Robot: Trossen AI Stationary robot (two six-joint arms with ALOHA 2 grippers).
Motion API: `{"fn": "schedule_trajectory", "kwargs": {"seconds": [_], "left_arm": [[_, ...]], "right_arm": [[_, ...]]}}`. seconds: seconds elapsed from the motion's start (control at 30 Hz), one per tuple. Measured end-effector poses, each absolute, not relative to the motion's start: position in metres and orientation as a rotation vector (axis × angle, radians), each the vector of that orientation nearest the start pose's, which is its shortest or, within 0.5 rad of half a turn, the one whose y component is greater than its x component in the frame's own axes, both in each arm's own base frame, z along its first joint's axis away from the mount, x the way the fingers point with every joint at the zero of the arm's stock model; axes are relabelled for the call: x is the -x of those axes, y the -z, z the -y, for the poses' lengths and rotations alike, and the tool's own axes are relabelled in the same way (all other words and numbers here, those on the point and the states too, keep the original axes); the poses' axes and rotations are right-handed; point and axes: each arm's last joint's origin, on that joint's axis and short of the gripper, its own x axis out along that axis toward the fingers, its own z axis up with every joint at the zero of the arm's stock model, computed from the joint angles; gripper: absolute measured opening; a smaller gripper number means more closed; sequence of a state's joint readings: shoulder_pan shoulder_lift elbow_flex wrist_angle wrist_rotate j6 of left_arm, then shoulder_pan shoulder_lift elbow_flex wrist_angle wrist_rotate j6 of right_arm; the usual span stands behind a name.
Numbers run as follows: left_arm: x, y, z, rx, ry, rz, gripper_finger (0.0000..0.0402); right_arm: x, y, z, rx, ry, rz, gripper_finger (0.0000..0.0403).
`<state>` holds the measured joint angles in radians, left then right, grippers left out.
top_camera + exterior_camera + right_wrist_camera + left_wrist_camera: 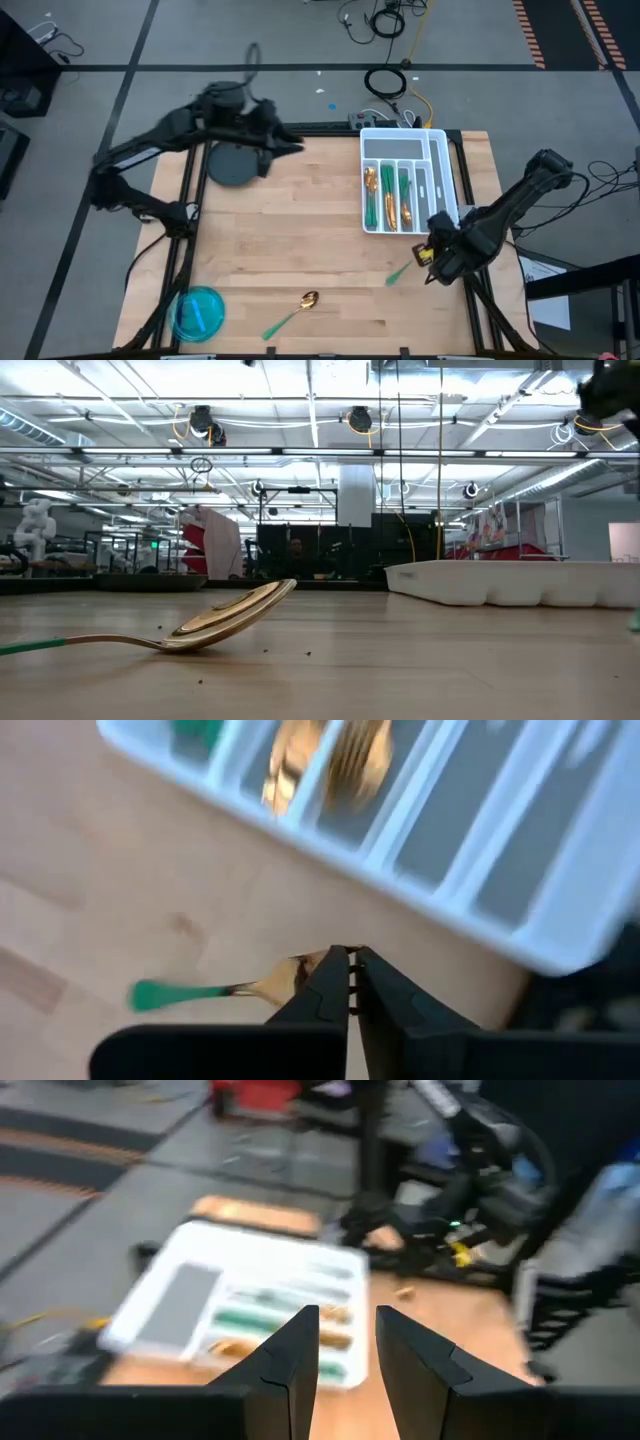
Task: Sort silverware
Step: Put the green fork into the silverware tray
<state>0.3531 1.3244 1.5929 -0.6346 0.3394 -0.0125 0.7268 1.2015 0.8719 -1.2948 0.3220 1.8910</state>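
A gold spoon (pixel 308 298) with a green handle lies on the wooden table near its near edge, bowl up in the low view (pixel 230 615). More gold-and-green silverware (pixel 388 195) lies in the white divided tray (pixel 445 170) at the far right. My right gripper (pixel 432 258) is just near of the tray, shut on another gold-and-green piece (pixel 400 272). My left gripper (pixel 297 147) hovers open over the table's far side, left of the tray, its fingers (pixel 300 1350) pointing toward it. My right gripper (pixel 349 955) pinches the gold head end (pixel 300 975) of the piece between its two fingertips. The green handle (pixel 165 992) sticks out sideways from the fingers, toward the table's left and near side. Whether the piece is lifted clear of the wood, I cannot tell.
A dark round plate (pixel 232 162) sits at the far left under the left arm. A blue bowl (pixel 198 312) stands at the near left corner. Bare wood (pixel 290 230) spreads across the middle. The tray (pixel 500 582) shows low at the right in the low view.
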Motion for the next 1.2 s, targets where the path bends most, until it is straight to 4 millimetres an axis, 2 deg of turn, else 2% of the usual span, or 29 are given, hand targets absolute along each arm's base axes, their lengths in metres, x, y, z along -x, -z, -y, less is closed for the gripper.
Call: {"fn": "schedule_trajectory", "kwargs": {"seconds": [0.17,0.27,0.47,0.63,0.8,0.93,1.1,1.2], "left_arm": [[-0.300,-0.434,-0.095,0.196,0.164,-0.245,0.0109],[-0.329,-0.421,-0.103,0.252,0.253,-0.201,0.0109],[-0.380,-0.385,-0.117,0.373,0.389,-0.154,0.0109],[-0.413,-0.349,-0.117,0.492,0.511,-0.192,0.0109],[-0.437,-0.321,-0.104,0.529,0.639,-0.215,0.0109],[-0.448,-0.313,-0.095,0.495,0.667,-0.173,0.0109],[-0.455,-0.299,-0.097,0.514,0.611,-0.185,0.0109],[-0.455,-0.296,-0.103,0.550,0.598,-0.198,0.0109]], "right_arm": [[-0.132,-0.283,-0.096,-0.621,1.013,-0.991,0.0002],[-0.140,-0.305,-0.092,-0.601,0.948,-0.884,0.0002],[-0.158,-0.332,-0.080,-0.504,0.923,-0.786,0.0002],[-0.172,-0.346,-0.067,-0.413,0.933,-0.769,0.0001],[-0.181,-0.355,-0.057,-0.351,0.915,-0.778,0.0001],[-0.191,-0.357,-0.051,-0.328,0.871,-0.765,0.0001],[-0.202,-0.360,-0.045,-0.297,0.827,-0.740,0.0000],[-0.199,-0.358,-0.037,-0.257,0.872,-0.779,0.0000]]}}
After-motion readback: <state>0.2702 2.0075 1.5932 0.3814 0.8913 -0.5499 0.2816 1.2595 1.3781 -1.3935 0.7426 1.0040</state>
